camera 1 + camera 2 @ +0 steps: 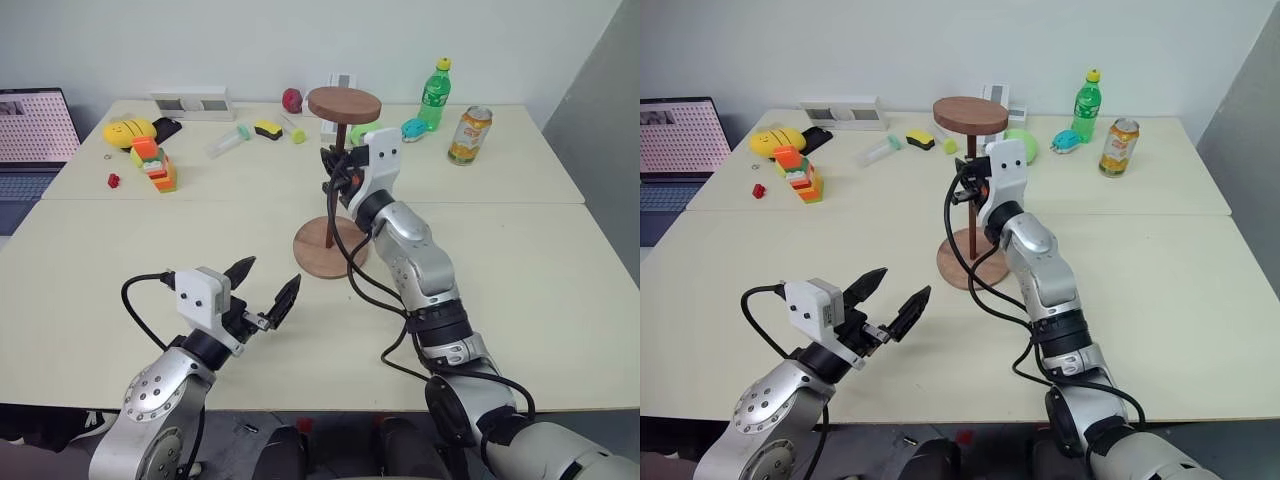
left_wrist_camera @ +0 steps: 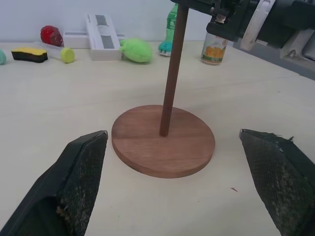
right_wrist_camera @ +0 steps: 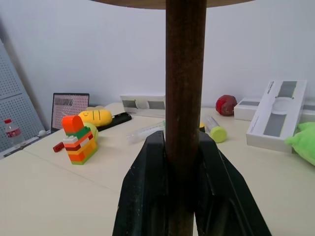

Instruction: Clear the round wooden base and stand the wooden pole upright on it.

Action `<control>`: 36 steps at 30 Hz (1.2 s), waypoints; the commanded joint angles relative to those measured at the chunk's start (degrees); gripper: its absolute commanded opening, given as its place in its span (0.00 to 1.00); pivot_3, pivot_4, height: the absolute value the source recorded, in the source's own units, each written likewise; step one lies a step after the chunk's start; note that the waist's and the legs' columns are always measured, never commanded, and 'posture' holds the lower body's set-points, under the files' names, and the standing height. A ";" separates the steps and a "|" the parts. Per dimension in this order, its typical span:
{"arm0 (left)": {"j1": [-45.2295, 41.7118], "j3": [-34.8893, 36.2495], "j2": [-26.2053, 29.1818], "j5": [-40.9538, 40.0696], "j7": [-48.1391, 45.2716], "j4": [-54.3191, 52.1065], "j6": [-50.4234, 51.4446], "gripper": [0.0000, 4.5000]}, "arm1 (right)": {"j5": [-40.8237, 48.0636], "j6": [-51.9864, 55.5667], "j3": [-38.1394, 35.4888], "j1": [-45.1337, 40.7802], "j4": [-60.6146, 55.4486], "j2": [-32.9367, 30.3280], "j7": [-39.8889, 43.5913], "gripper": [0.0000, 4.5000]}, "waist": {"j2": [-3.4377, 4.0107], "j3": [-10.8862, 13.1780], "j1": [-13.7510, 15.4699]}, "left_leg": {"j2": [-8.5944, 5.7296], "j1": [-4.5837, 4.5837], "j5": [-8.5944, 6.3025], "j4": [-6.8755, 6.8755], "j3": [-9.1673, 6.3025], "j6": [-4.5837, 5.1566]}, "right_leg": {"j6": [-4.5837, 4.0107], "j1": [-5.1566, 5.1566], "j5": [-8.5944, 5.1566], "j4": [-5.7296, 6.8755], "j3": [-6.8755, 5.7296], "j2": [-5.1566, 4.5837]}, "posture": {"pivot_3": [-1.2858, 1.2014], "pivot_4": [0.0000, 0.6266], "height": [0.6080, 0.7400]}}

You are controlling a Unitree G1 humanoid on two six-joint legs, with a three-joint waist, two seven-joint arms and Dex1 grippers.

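Round wooden base [image 1: 318,260] cleared, centre frame on surface [image 1: 520,270]. Wooden pole [image 1: 334,195] upright, foot at base centre. Right hand [image 1: 333,172] clamped on pole shaft; release left. Left hand [image 1: 268,292] apart, idle, lower left.

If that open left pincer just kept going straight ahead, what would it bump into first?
Probably the wooden pole, standing on the round wooden base directly ahead of the left pincer; the base's near rim may come first.

We saw two pale cream tables [image 1: 120,230] pushed together under even indoor light, a plain white wall [image 1: 250,40] behind them and a grey panel [image 1: 600,90] at right.
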 commanded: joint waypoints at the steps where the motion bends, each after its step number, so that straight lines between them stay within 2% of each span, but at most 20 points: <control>1: -0.26 0.62 0.53 -0.11 -0.36 -1.92 -0.82 1.00 | -1.20 -3.86 1.12 -0.37 0.59 0.21 0.66 0.06 | 0.00 0.00 0.00 | 0.00 0.01 0.00 0.00 0.00 0.00 | 0.00 0.00 0.00 0.00 0.00 0.00 | 0.52 0.24 1.00; 36: -2.38 1.82 1.22 -0.23 -1.40 -0.47 -0.53 1.00 | -4.41 0.26 5.14 3.07 0.53 -3.18 4.90 0.06 | -0.02 -0.05 0.08 | 0.00 0.35 -0.08 -0.04 0.04 0.14 | 0.00 0.26 0.00 -0.02 0.07 0.00 | 0.52 0.24 1.00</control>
